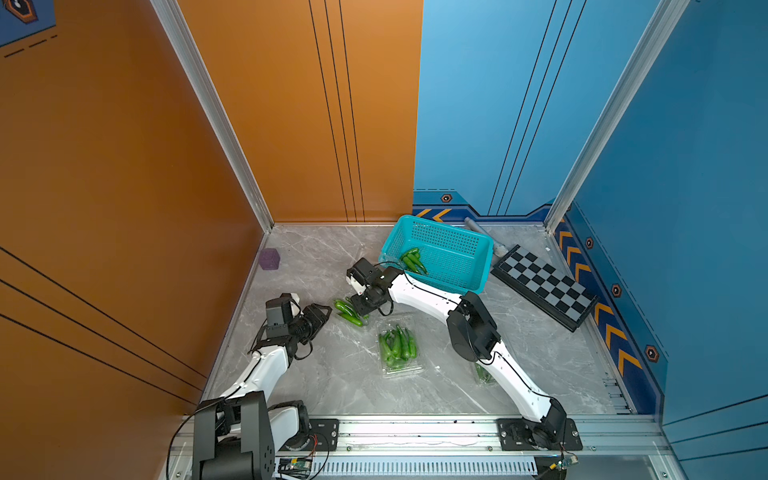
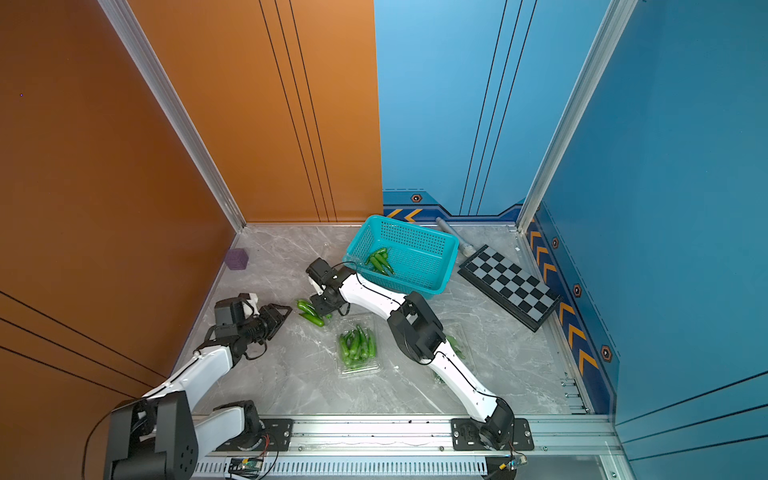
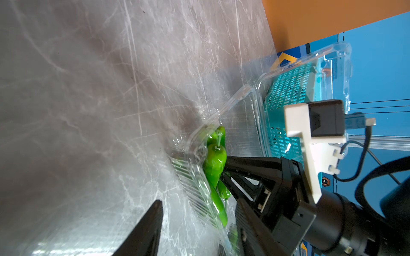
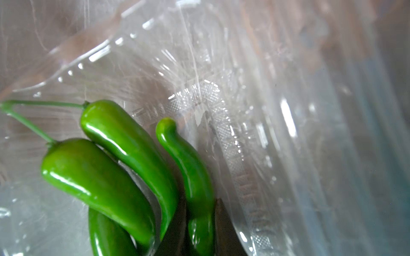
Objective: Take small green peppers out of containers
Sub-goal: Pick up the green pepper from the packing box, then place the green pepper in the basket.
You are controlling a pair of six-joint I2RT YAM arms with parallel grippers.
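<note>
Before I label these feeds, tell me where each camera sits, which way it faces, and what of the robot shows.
Both top views: high above the base rail, looking down; left arm, right arm, left gripper, right gripper show.
Left wrist: on the left arm, facing the open container; its own fingers and the right gripper show.
Right wrist: on the right arm, close on the peppers; no clear robot part.
Shared by wrist views: those peppers.
</note>
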